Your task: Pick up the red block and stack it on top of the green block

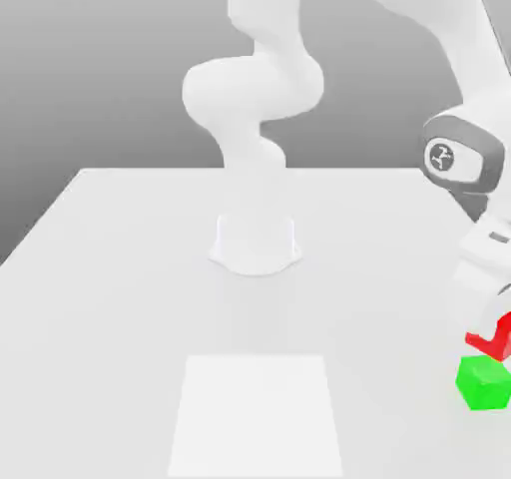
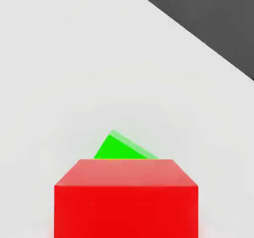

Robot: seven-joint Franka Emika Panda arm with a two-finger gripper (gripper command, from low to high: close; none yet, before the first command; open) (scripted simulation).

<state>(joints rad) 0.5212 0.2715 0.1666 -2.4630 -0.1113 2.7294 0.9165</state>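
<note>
Gripping red block (image 1: 495, 338), closed gripper (image 1: 496, 329) hung just above green block (image 1: 484, 382) at table (image 1: 120, 267) edge.

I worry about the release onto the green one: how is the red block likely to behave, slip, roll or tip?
The red block looks like a flat-faced cube, so it should not roll. Its smooth faces suggest it could slide in the gripper or on the green block. Being similar in size to the green block, it may tip if set off-centre.
</note>
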